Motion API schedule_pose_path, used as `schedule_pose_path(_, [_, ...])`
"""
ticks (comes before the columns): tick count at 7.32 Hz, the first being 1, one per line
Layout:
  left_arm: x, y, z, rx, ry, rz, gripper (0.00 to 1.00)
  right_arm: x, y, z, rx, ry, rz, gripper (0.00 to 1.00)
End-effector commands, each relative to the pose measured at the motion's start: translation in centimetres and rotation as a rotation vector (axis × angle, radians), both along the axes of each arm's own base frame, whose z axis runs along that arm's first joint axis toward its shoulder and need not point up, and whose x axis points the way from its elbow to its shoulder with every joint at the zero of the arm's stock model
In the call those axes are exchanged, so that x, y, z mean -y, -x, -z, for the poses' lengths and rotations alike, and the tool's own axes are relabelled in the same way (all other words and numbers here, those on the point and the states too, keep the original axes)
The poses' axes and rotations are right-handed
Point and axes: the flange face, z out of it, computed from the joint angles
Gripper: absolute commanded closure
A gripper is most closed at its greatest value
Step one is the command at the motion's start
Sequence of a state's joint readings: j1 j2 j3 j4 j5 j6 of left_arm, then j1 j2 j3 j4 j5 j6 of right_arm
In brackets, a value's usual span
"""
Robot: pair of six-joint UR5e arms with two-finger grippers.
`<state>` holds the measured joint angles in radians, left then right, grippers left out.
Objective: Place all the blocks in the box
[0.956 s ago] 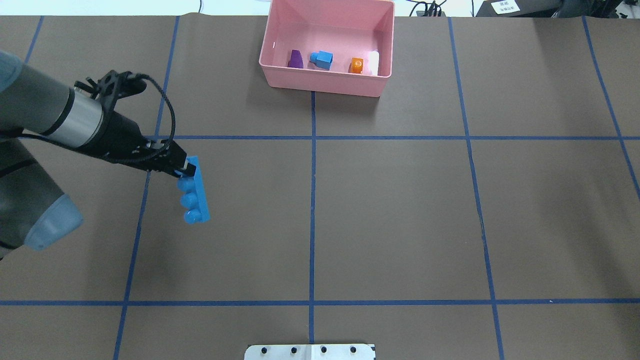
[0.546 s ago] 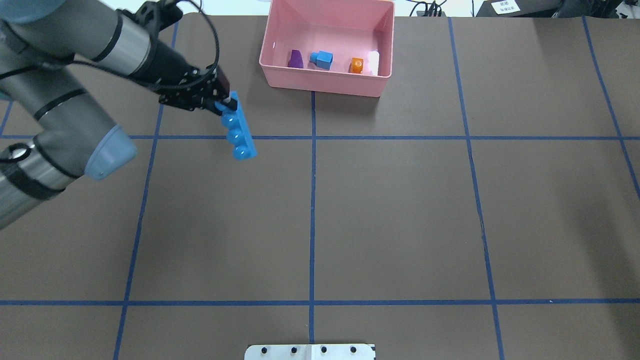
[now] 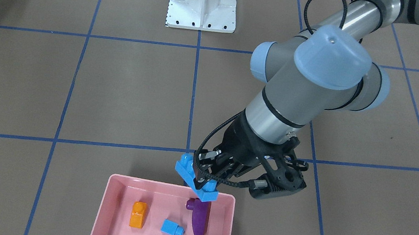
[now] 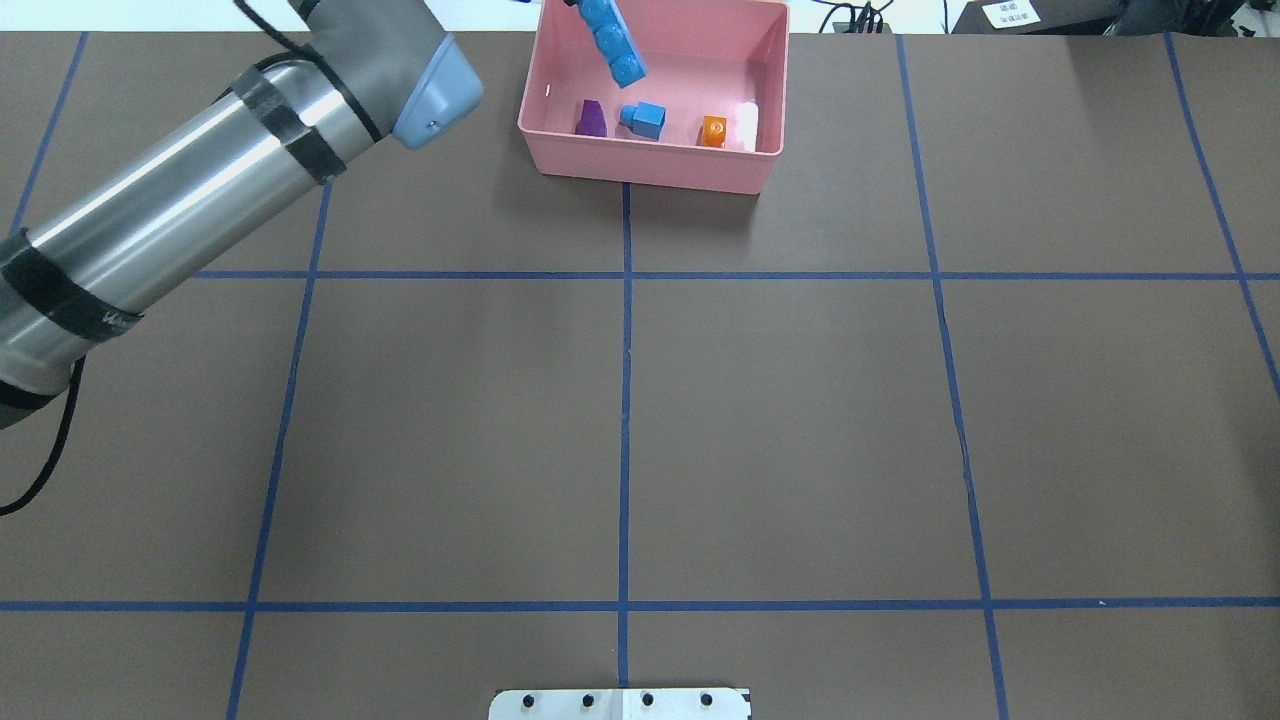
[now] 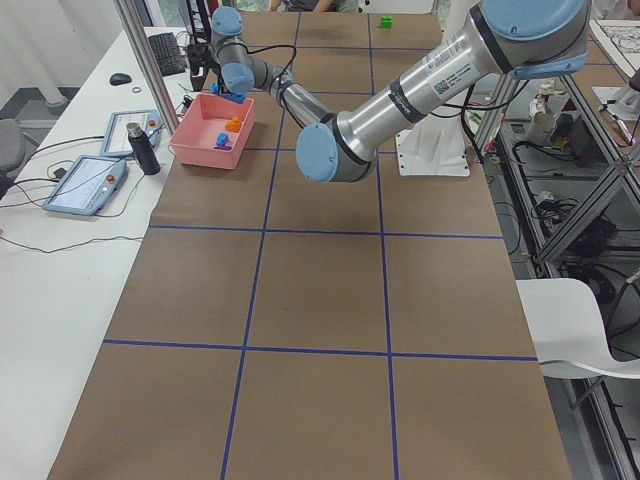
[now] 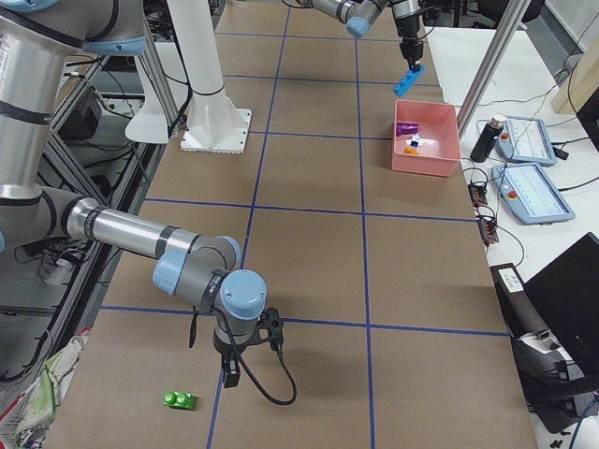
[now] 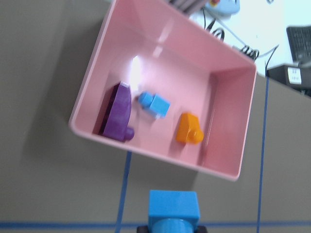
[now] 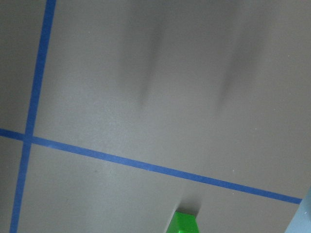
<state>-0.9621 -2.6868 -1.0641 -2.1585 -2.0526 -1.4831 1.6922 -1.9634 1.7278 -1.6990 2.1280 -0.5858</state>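
pink box [image 4: 650,178] at the table's [image 4: 800,400] 12 o'clock in the overhead view. inside, running 9 to 3 o'clock: purple sloped block [image 4: 591,119], small light blue block [image 4: 645,119], orange block [image 4: 713,131]. long light blue block [image 4: 612,38] hangs tilted in the air at the box's rim. green block [image 6: 179,400] lies on the table, well apart.

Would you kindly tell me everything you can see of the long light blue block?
The long light blue block is a glossy plastic brick with a row of round studs along one face. The left gripper grips it near one end between its fingers, so it sits tilted in the air. It is raised over the pink box and touches only the fingers.
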Motion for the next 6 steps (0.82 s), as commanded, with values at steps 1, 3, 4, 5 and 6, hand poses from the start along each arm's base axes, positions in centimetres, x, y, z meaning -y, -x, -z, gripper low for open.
schedule_pose_path(1, [3.4, -3.3, 0.7, 0.038, 0.03, 0.251, 1.0, -1.3, 0.0, -2.8, 0.004, 0.034, -0.003, 0.0])
schedule_pose_path(3, [4.4, -5.8, -2.6, 0.089, 0.013, 0.356, 1.0, -3.7, 0.4, -4.7, 0.014, 0.076, -0.001, 0.0])
schedule_pose_path(4, [5.0, -5.3, -3.5, 0.114, 0.008, 0.411, 1.0, -4.5, 0.5, -5.6, 0.015, 0.092, 0.001, 0.0])
schedule_pose_path(5, [5.6, -4.6, -3.8, 0.128, 0.001, 0.421, 0.01, -5.5, 0.6, -7.0, 0.02, 0.127, 0.001, 0.0])
schedule_pose_path(6, [5.6, -4.6, -3.7, 0.128, -0.001, 0.422, 0.0, -6.2, 0.7, -8.0, 0.021, 0.15, 0.002, 0.0])
